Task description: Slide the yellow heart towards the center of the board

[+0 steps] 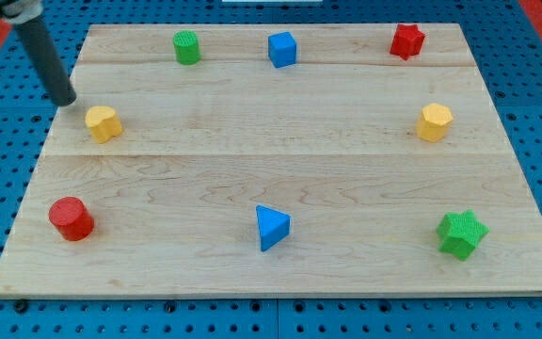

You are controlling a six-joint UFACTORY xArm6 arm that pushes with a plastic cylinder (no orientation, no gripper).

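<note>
My tip (pixel 67 100) sits at the view's far left, near the board's upper-left edge, at the end of a dark rod that leans up and away toward the view's top-left corner. There is no claw on this arm to spread or pinch, only the bare rod end resting at table height. Just to the right of it and slightly lower lies a yellow block (pixel 103 123), close to the tip but not touching; I take it for the yellow heart, though its shape is hard to make out from here. From that block the board's centre lies to the right and a little down, so the tip stands roughly on the side away from the centre, which suits a push rightward. The line from tip through block seems to run somewhat steeper downward than the line to the centre, so a small shift may be needed first.

Further along, a red cylinder (pixel 71 218) sits low on the left, a green cylinder (pixel 186 47) and blue cube (pixel 282 49) along the top, a blue triangle (pixel 271 227) low in the middle, a red star (pixel 406 40) at top right, a second yellow block (pixel 433 122) at the right edge, and a green star (pixel 462 234) at bottom right, all on the wooden board (pixel 252 141)
</note>
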